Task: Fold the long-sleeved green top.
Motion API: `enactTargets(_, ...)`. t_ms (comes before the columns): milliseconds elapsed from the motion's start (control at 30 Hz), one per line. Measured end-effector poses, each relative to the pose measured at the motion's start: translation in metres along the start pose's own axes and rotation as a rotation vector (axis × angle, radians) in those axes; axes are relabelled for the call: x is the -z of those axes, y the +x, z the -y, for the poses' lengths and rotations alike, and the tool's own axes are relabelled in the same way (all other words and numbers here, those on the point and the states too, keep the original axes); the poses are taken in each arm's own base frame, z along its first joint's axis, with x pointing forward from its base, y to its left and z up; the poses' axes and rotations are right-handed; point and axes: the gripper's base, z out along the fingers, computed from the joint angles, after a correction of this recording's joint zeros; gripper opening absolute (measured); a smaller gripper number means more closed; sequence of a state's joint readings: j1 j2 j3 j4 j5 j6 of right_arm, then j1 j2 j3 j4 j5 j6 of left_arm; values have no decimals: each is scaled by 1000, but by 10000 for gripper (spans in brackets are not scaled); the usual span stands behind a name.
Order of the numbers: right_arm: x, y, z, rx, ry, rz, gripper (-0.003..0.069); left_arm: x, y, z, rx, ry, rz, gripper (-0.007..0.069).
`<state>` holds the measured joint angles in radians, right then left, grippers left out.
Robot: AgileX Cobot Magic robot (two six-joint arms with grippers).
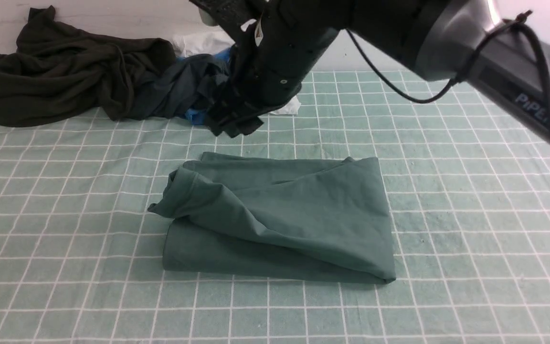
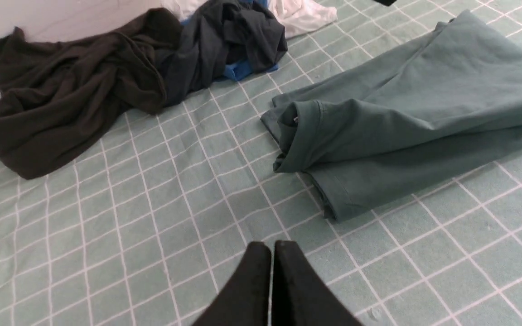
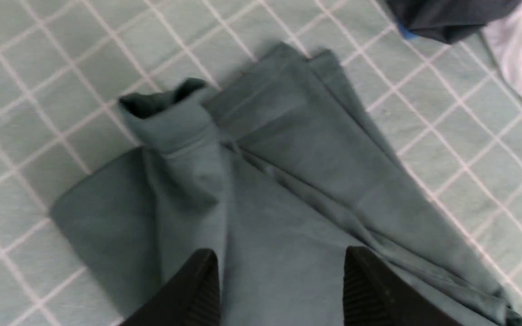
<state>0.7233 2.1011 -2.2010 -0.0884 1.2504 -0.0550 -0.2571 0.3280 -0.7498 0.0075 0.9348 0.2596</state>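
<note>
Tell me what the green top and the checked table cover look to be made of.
The green top looks like a soft matte knit, probably cotton jersey: it drapes in rounded folds with no sheen. The table cover looks like thin woven cloth, matte, lying flat with faint creases.

My right arm [image 1: 399,28] reaches in from the upper right of the front view and crosses past the middle. Its wrist [image 1: 270,62] is bent so that the right tool [image 1: 233,122] points down and to my left. In that arm's wrist view the jaws stand wide apart, the ribbed pads [image 3: 200,290] face each other, and they grip nothing. My left tool [image 2: 271,256] tilts forward and down, its two dark fingers [image 2: 297,280] pressed flat together along their length.
</note>
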Motion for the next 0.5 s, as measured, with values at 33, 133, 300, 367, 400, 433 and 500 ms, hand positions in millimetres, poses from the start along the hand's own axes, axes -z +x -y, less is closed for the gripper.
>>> enactTargets(33,-8,2,7,-13,31,-18,324,2,5,2,2,1,1,-3)
enactTargets(133,-53,15,23,-78,72,-109,275,4,23,8,11,14,5,-3)
enactTargets(300,-130,42,9,-132,-27,-260,219,7,38,14,28,54,-41,-3)
enactTargets(367,-144,47,-10,-117,-111,-289,208,9,42,16,29,65,-68,-3)
enactTargets(400,-148,48,-22,-95,-153,-295,204,9,43,16,29,69,-79,-3)
enactTargets(433,-147,47,-34,-66,-186,-292,202,10,46,17,28,76,-106,-3)
enactTargets(500,-143,44,-50,-28,-228,-279,202,10,48,17,27,82,-131,-3)
